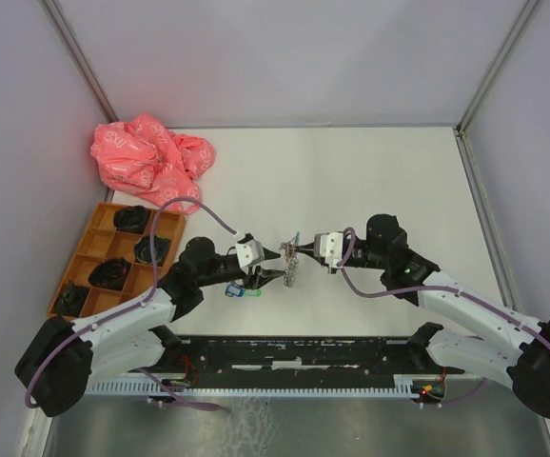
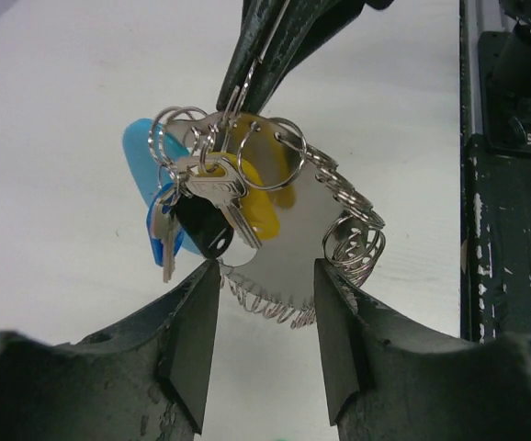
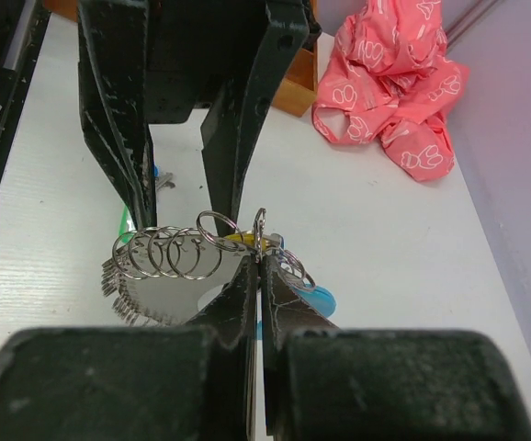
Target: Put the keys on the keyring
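The keyring [image 2: 339,211] is a shiny flat plate with silver rings along its edge, held up off the table. Keys with a yellow tag [image 2: 264,209], a blue tag [image 2: 144,158] and a black tag [image 2: 201,226] hang on it. My right gripper [image 3: 258,262] is shut on the keyring's top rings [image 3: 258,225]. My left gripper [image 2: 265,331] is open, its jaws on either side of the plate's lower edge, not touching it. In the top view both grippers, left [image 1: 270,266] and right [image 1: 300,249], meet at the keyring [image 1: 291,268]. A loose key with green and blue tags [image 1: 242,292] lies under the left gripper.
An orange divided tray [image 1: 83,249] holding dark items stands at the left. A crumpled pink bag [image 1: 151,157] lies behind it, also in the right wrist view [image 3: 394,83]. Grey walls enclose the table.
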You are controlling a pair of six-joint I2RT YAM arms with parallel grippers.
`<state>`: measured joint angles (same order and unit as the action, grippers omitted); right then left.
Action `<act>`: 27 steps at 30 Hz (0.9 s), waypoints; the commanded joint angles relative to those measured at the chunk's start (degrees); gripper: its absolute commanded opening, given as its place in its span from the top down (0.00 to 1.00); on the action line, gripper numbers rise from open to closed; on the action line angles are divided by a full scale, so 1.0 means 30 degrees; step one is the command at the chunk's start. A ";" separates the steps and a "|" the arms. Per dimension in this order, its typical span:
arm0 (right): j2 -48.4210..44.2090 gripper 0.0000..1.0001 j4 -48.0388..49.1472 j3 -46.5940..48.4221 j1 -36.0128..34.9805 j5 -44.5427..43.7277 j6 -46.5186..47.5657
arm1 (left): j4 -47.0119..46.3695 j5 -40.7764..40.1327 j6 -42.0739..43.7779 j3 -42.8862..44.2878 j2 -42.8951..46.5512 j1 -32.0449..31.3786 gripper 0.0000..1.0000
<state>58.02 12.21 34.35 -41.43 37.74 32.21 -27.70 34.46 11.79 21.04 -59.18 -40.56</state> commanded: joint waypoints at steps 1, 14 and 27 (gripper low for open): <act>-0.0239 0.99 0.1739 0.0011 0.0155 0.0434 -0.0532 | -0.2650 -0.1329 0.0569 -0.1035 0.2491 0.0071 0.46; -0.0101 0.99 0.1236 -0.0106 0.0182 0.0601 0.0482 | -0.5084 0.0107 0.2470 -0.0869 0.3036 0.0072 0.57; 0.0081 0.99 0.0618 -0.0107 0.0170 0.1035 0.1041 | -0.5568 0.1176 0.2860 0.0255 0.1516 0.0072 0.64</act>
<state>58.22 11.33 33.36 -41.12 39.03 34.44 -40.66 35.00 18.15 18.85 -53.91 -40.51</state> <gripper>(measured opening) 0.015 0.363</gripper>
